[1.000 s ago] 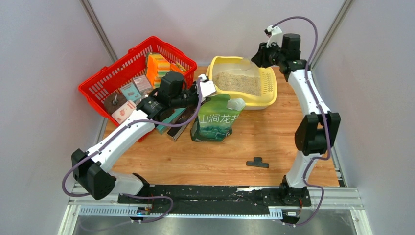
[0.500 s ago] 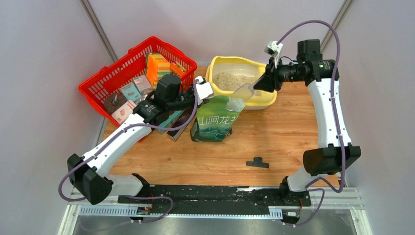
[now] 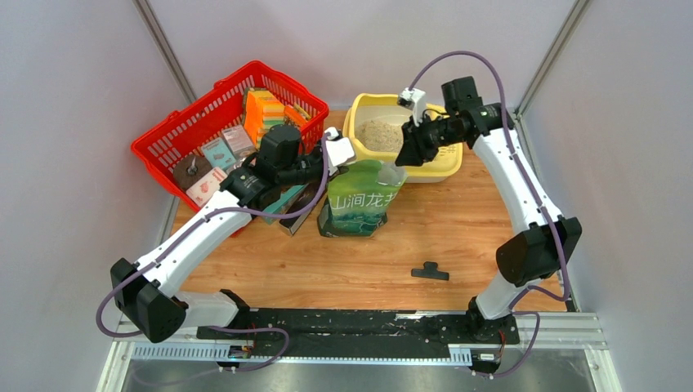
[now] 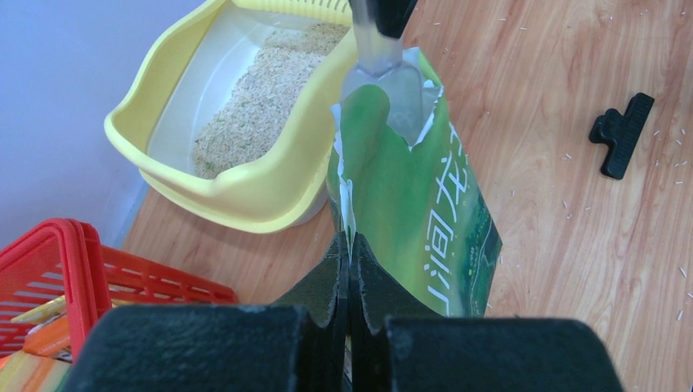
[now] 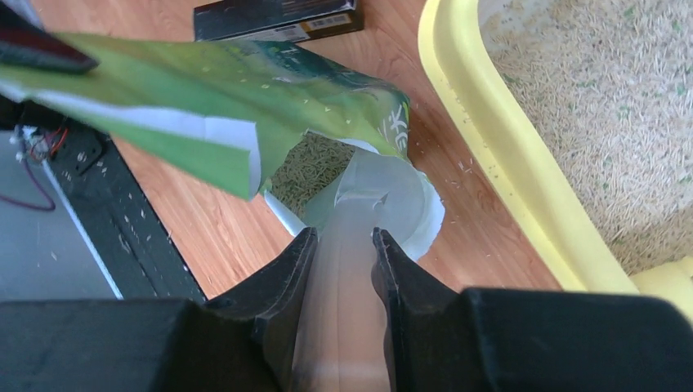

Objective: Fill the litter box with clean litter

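left fingers [image 4: 323, 290] pinched tight on the green bag [image 4: 433, 220], right fingers [image 5: 274, 282] clamped on the scoop [image 5: 380, 196] at its mouth, mid-frame

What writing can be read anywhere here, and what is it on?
"山涧龙", then a fourth character partly cut off: white print on the green bag.
Labels on the small boxes in the red basket: too small to read.
Label on the black box: blurred, unreadable.
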Robot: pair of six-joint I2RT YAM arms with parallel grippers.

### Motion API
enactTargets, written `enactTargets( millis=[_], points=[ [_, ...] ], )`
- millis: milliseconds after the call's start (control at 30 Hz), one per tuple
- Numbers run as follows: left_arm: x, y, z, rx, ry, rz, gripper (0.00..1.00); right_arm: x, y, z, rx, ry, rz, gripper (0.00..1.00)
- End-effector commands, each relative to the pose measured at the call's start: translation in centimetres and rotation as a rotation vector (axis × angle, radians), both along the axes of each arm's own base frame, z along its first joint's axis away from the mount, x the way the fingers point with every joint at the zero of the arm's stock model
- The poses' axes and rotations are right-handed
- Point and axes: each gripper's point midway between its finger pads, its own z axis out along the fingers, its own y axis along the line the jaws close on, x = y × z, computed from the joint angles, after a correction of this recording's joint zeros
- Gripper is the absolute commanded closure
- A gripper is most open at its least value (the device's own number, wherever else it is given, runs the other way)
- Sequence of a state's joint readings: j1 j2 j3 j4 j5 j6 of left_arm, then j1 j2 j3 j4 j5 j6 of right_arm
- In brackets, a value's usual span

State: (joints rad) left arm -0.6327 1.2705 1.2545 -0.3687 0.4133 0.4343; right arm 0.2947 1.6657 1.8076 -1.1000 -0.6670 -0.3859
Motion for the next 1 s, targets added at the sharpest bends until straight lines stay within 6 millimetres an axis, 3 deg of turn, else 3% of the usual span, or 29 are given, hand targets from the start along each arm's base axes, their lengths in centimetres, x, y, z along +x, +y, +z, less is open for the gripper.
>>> enactTargets(
  millis=[0,233,500,633,700,733,833,967],
  points=[
    [-0.9,0.2,7.7,-0.162,-0.150,-0.004,1.00,2.9,0.3,0.3,-0.034,0.006,-0.323,1.00],
    [-1.6,-0.4,8.6,-0.236,-0.120,-0.029,1.00,1.7,1.5,-4.5,-0.155,0.104,-0.424,1.00],
    [-1.9,-0.6,8.9,-0.275,-0.149,-0.045,1.00,0.4,3.4,-9.4,-0.243,0.126,-0.380,1.00],
    [-1.6,-0.7,9.1,-0.287,-0.165,-0.043,1.00,-1.1,2.6,-15.0,-0.320,0.236,-0.385,1.00],
    [-1.5,-0.7,9.2,-0.279,-0.179,-0.040,1.00,-1.4,2.7,-15.9,-0.297,0.275,-0.354,1.00],
    [-1.4,-0.7,9.2,-0.273,-0.186,-0.042,1.00,-2.1,3.7,-16.1,-0.245,0.333,-0.303,1.00],
    [-1.3,-0.7,8.9,-0.260,-0.187,-0.045,1.00,-1.7,4.1,-14.9,-0.086,0.445,-0.262,1.00],
    [-1.3,-0.9,8.5,-0.255,-0.167,-0.050,1.00,0.0,2.9,-11.8,0.151,0.563,-0.270,1.00]
  ],
)
